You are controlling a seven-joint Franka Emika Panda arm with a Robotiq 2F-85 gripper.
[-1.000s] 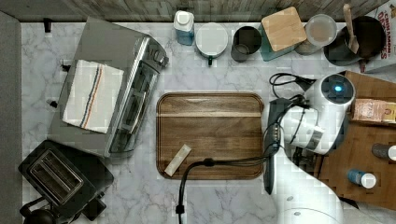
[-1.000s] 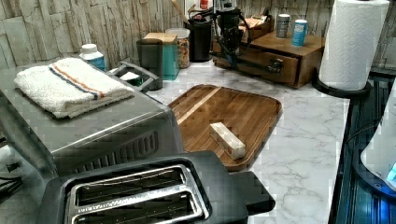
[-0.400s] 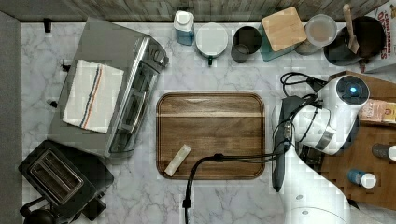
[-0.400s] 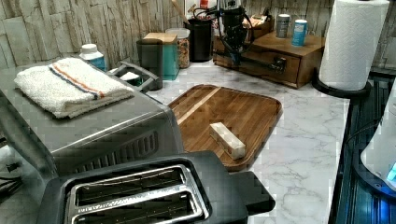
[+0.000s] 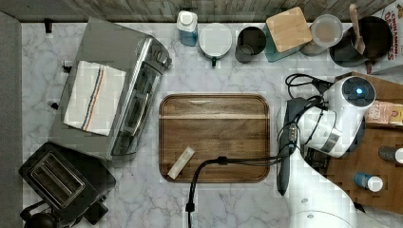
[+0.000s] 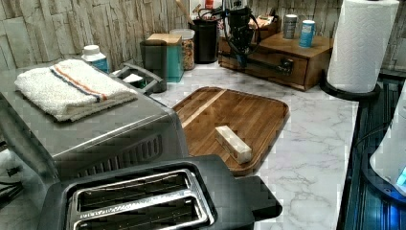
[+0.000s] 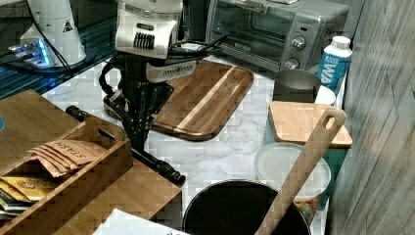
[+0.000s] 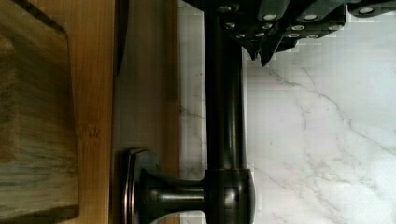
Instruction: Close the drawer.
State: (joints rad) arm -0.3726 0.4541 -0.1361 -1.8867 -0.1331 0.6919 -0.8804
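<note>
Right view: the white robot arm [image 7: 147,29] reaches down at the corner of a light-brown wooden cabinet top [image 7: 132,191], and its black hand [image 7: 138,137] sits right at the long dark metal bar handle [image 7: 164,169] of the medium-brown wooden drawer [image 6: 268,71]. You can tell from the wrist camera that the hand is pressed nearly together. In the left view, you find the drawer at the far end of the white marble tabletop [image 6: 306,143], under the cabinet top, with its front panel looking nearly flush with the cabinet body and the hand [image 6: 241,50] just in front of it. The wrist view puts you close on the handle [image 8: 224,116], which stands off the drawer front [image 8: 149,84] on a rounded post, over the marble; a thin dark seam separates the front from the cabinet top. In the top view, a dark rounded-corner wooden board [image 5: 214,123] lies mid-tabletop, well apart from the cabinet, carrying a small pale wooden block [image 5: 181,163] near one corner.
</note>
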